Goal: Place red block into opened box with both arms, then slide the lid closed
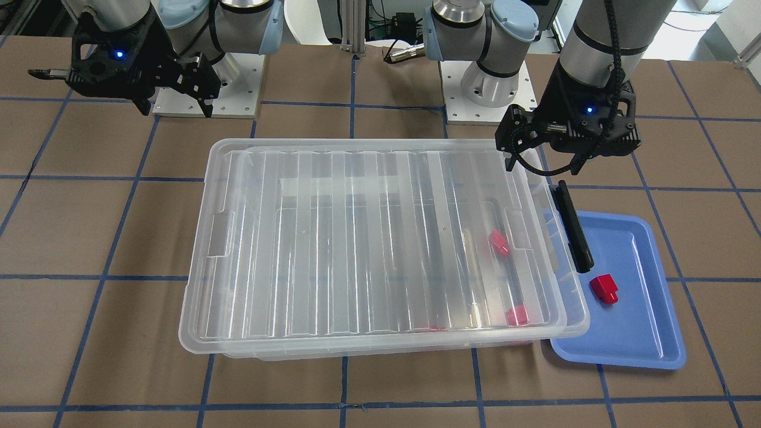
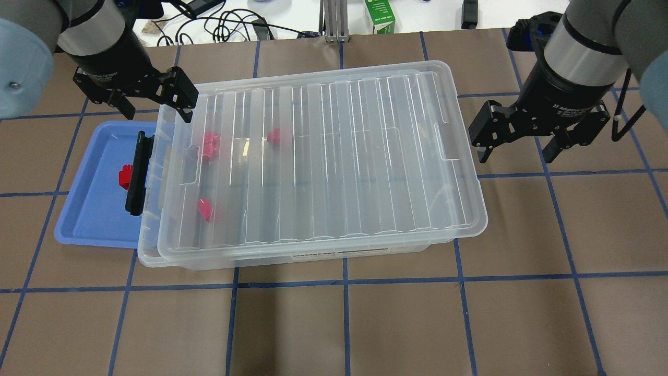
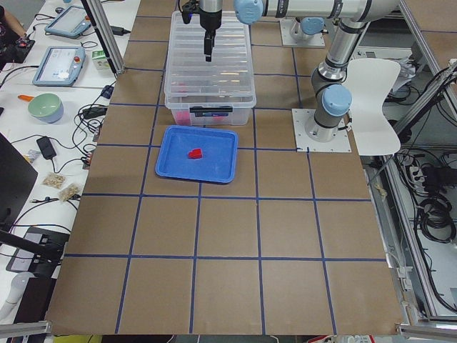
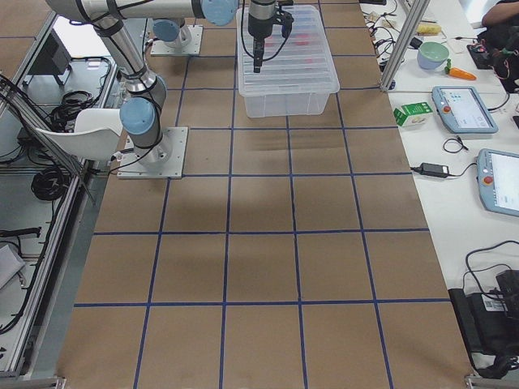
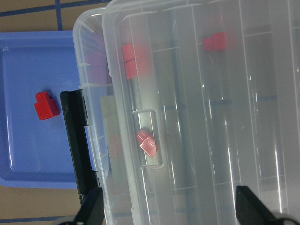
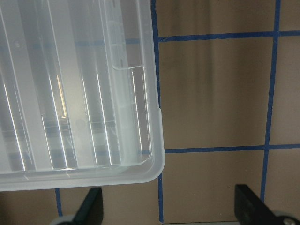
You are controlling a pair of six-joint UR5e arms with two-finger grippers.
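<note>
The box (image 2: 313, 258) lies mid-table with the ribbed lid (image 2: 339, 156) over nearly all of it. Only a narrow strip at its end by the tray stays uncovered. Through the lid I see three red blocks (image 2: 210, 145), (image 2: 278, 137), (image 2: 205, 209). Another red block (image 2: 125, 176) lies on the blue tray. My left gripper (image 2: 155, 107) hangs open above the box's tray-side end, holding nothing; in the left wrist view its fingertips (image 5: 91, 206) straddle the lid's edge from above. Off the box's other end, my right gripper (image 2: 517, 154) is open over bare table.
The blue tray (image 2: 88, 219) touches the box's left end, partly under its rim, beside a black latch (image 2: 138, 175). A green carton (image 2: 380, 15) and cables lie beyond the table's far edge. Both arm bases (image 1: 475, 89) stand behind the box.
</note>
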